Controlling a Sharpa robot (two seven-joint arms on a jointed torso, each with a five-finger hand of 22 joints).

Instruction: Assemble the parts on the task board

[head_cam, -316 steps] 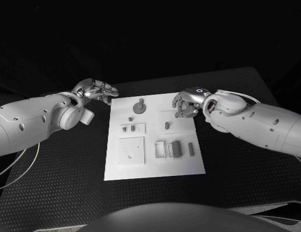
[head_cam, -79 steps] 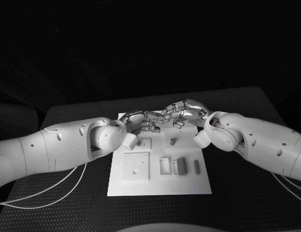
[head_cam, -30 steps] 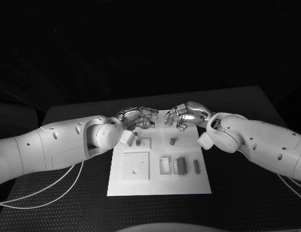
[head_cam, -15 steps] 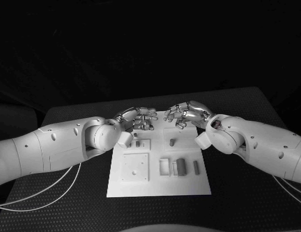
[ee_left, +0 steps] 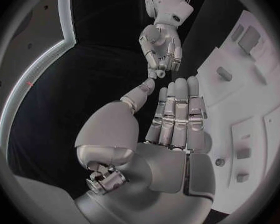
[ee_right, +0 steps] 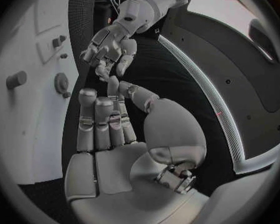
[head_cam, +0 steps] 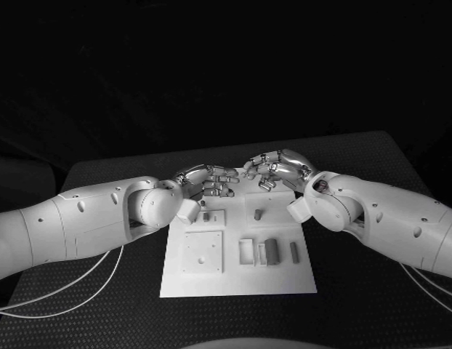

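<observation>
Hands have drawn together: left hand (head_cam: pixel 209 179) and right hand (head_cam: pixel 275 169) (both fingers extended, holding nothing visible) touch fingertips above the task board's (head_cam: pixel 237 280) far edge, suggesting a handover.

Head camera high above, facing down on the task board (head_cam: pixel 237 273), wrist cameras close behind each palm, both sharing the board's far end

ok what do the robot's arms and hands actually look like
Both arms are smooth, rounded white shells dotted with small dark screw holes: the left arm and the right arm. Thin pale cables loop beneath the left arm. The left hand and right hand are silver metal, with segmented fingers and bulky rounded palms.
</observation>
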